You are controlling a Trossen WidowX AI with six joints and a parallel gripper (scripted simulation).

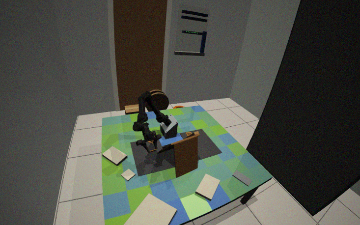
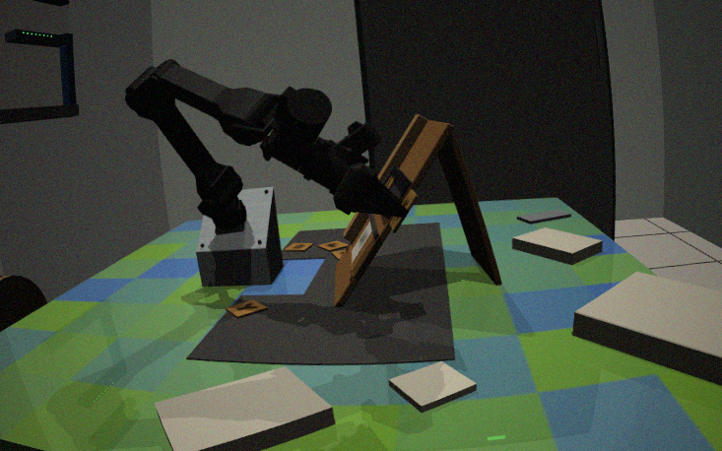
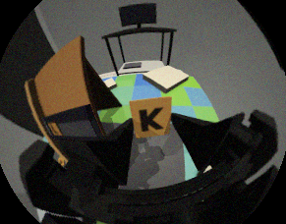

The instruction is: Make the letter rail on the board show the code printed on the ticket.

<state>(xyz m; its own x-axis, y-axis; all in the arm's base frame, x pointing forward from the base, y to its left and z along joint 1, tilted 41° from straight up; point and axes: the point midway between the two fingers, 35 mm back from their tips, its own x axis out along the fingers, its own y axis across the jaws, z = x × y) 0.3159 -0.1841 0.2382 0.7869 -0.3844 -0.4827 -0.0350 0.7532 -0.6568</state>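
While clamping the K tile [image 3: 150, 118] by its side edges, tool [image 3: 146, 142] is nearing the board [image 3: 66, 84]; tile looking rigid, thin, light, slip-prone.

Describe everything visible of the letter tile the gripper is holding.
The K tile is a small, flat, orange-brown square with a bold black K on its face, upright in the wrist view. The gripper is shut on its left and right sides, so the whole face is visible. It hangs above the mat beside the tilted wooden board; contact with the board cannot be judged.

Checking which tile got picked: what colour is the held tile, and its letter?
Orange tile with a black K, best seen in the wrist view.
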